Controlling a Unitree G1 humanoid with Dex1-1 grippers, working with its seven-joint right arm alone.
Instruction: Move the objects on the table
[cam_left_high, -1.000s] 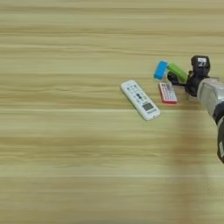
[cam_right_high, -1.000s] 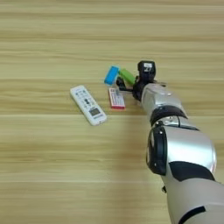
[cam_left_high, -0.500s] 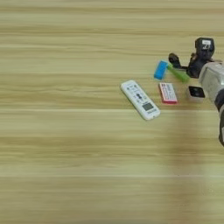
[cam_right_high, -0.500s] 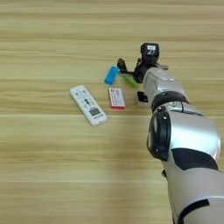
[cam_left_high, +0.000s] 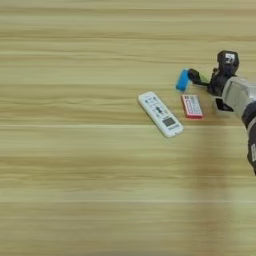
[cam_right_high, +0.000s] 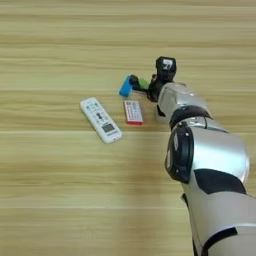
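1. The task is at an early stage, by my reading: the blue block (cam_left_high: 183, 80), the red piece (cam_left_high: 192, 106) and the white remote (cam_left_high: 160, 113) all lie close together right of centre on the worktop (cam_left_high: 75, 175).
2. The pincer (cam_right_high: 142, 85) sits just beside the blue block, its two black fingers apart. A sliver of the green block (cam_right_high: 143, 83) shows between them, just right of the blue block; I cannot tell whether they grip it.
3. Nothing looks cleared away from the cluster, so moving the blocks and the red piece appears to remain.
4. The right eye view shows the whole silver forearm (cam_right_high: 210, 155) and the green sliver.
5. The left eye view cuts the arm at the edge, hides most of the green block, and shows more bare worktop to the left.
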